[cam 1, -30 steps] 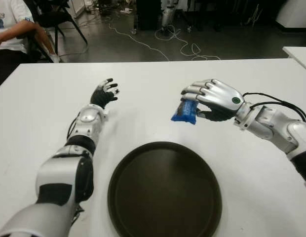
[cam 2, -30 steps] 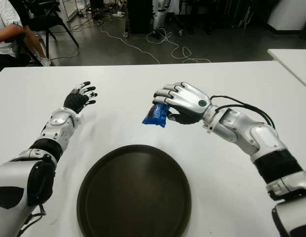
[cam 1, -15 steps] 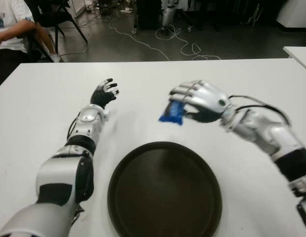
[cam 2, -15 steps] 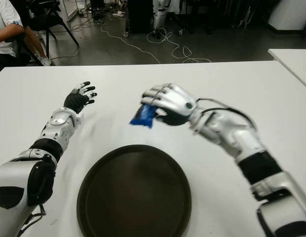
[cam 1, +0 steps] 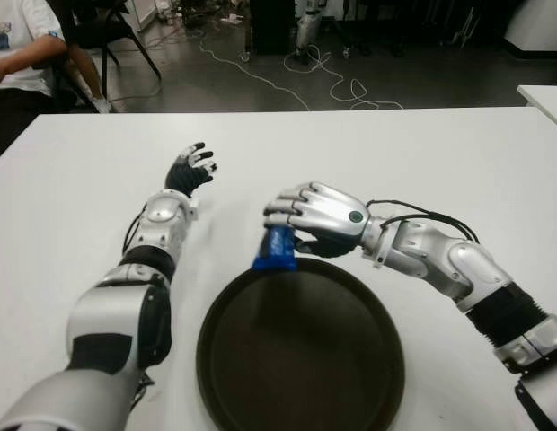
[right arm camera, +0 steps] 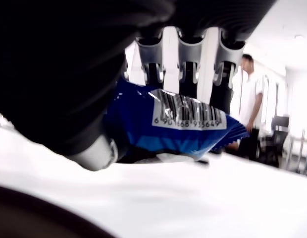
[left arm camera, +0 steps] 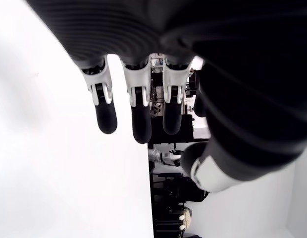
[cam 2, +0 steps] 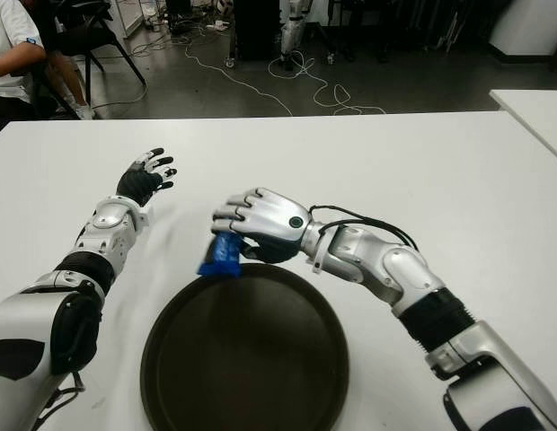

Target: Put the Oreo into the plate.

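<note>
Now one Oreo pack — clasped by the right hand — hangs near one plate's rim.

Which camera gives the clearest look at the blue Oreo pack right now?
The right wrist view: the Oreo pack fills the picture, barcode showing, pinched in the right robot hand. Both eye views show it smaller, hanging at the far rim of the plate, partly covered by the fingers. The left wrist view does not show it.
</note>
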